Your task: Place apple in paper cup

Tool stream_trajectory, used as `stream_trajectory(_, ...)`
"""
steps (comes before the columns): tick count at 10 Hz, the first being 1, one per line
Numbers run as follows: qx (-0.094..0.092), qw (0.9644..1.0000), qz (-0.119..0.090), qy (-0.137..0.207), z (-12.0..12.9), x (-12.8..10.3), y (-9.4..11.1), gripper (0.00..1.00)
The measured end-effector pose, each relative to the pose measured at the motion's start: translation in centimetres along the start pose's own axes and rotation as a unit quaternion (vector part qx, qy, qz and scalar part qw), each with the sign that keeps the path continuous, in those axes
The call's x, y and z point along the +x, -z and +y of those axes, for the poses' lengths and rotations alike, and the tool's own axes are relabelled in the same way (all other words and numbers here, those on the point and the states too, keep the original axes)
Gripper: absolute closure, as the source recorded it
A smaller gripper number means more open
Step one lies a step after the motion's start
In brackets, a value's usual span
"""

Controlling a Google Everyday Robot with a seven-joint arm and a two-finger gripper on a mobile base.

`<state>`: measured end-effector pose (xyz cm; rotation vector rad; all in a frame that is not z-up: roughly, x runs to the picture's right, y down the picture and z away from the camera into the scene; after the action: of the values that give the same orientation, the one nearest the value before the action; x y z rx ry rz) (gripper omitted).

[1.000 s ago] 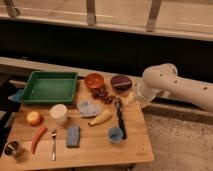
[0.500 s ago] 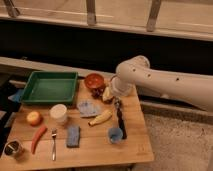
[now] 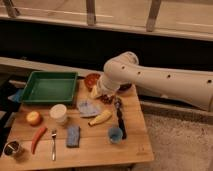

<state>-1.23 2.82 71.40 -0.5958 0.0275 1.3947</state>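
**Q:** Which step of the task does the panel show?

**A:** By judgement, the reach before any grasp. The small, round, yellow-orange apple [image 3: 33, 118] with a reddish blush lies untouched near the left edge of the pale wooden table [image 3: 100, 150]. The short, plain white paper cup [image 3: 59, 113] stands upright just beside it, on its right, and the two look apart.

**Q:** Where is the gripper, and what does it hold?

**A:** The gripper [image 3: 102, 91] at the end of the white robot arm [image 3: 150, 80] hangs over the back of the table. It is beside the round red-brown bowl [image 3: 91, 79] and above the crumpled blue cloth [image 3: 89, 107], well apart from the apple. The wrist hides it, so I cannot tell how far open it is. Nothing can be seen in its hold.

**Q:** What does the next move call for?

**A:** Travel toward the apple, at the left of the view and nearer its lower edge. The path crosses the corner of the green plastic tray [image 3: 49, 87] and must pass the cup without tipping it. The gripper then has to come down over the apple with room on both sides.

**Q:** What lies close enough to interfere?

**A:** The long red-orange chili [image 3: 38, 138] lies just in front of the apple, and the shiny metal cup [image 3: 13, 148] stands at the table's near left corner. The yellow banana [image 3: 101, 117] and the small blue cup [image 3: 115, 134] lie well to the right of the cup.
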Motion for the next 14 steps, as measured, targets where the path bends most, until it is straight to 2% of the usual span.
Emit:
stream_trajectory(2, 0.001, 0.9999, -0.002, 0.013, 0.4, -0.1, 0.0, 0.4)
stream_trajectory(4, 0.001, 0.999, -0.003, 0.046, 2.8, -0.9, -0.7, 0.4)
stream_trajectory(8, -0.011, 0.9936, 0.003, 0.113, 11.3, -4.6, -4.4, 0.4)
stream_trajectory(10, -0.022, 0.9907, 0.007, 0.134, 15.0, -6.3, -6.2, 0.4)
stream_trajectory(12, -0.037, 0.9871, 0.002, 0.156, 20.2, -7.7, -7.9, 0.4)
stream_trajectory(13, -0.038, 0.9865, 0.0, 0.159, 20.9, -7.9, -8.1, 0.4)
stream_trajectory(14, -0.036, 0.987, -0.001, 0.157, 20.5, -8.1, -8.1, 0.4)
